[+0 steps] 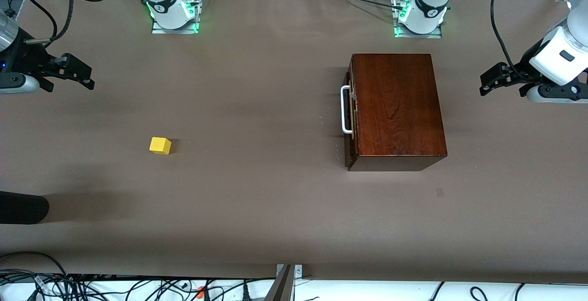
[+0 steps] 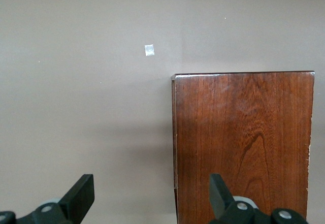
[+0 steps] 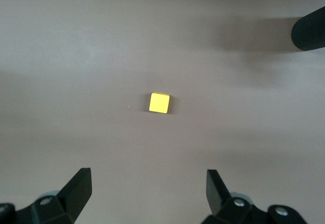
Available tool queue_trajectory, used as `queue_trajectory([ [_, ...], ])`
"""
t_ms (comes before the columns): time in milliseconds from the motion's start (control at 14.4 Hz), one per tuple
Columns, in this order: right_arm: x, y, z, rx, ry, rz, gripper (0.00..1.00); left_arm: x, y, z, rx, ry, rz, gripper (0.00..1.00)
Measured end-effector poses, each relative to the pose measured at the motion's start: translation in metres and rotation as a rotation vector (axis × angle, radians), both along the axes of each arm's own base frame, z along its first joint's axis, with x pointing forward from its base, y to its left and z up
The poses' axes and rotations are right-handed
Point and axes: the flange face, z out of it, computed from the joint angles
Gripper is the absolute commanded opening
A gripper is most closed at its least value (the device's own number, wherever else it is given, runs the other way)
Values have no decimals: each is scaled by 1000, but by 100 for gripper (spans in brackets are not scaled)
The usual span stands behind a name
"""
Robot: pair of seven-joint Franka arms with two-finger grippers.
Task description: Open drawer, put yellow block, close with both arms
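The dark wooden box (image 1: 395, 108) stands toward the left arm's end of the table. Its drawer is shut, so only the front with the white handle (image 1: 345, 110) shows. The box top also shows in the left wrist view (image 2: 244, 142). The yellow block (image 1: 160, 145) lies on bare table toward the right arm's end and shows in the right wrist view (image 3: 159, 103). My left gripper (image 1: 504, 90) is open and empty, up over the table beside the box (image 2: 151, 186). My right gripper (image 1: 69, 82) (image 3: 147, 178) is open and empty, up over the table's end, apart from the block.
A black rounded object (image 1: 23, 207) stands upright on the table near the block, nearer the front camera; it also shows in the right wrist view (image 3: 310, 28). A small pale mark (image 2: 149, 50) lies on the table near the box. Cables run along the table's edges.
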Motion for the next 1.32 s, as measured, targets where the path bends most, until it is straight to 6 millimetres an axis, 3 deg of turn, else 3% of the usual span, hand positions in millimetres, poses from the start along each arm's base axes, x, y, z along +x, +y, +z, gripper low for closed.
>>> queue_trajectory([
  [418, 0, 0, 0, 0, 0, 0, 100, -2, -7, -15, -8, 77, -13, 100],
  [627, 0, 0, 0, 0, 0, 0, 100, -1, -40, -44, -3, 171, -78, 100],
  [905, 0, 0, 0, 0, 0, -1, 100, 1, -131, -74, -16, 179, -218, 100],
  [1323, 0, -1, 0, 0, 0, -1, 100, -7, -271, -133, -58, 120, -204, 100],
])
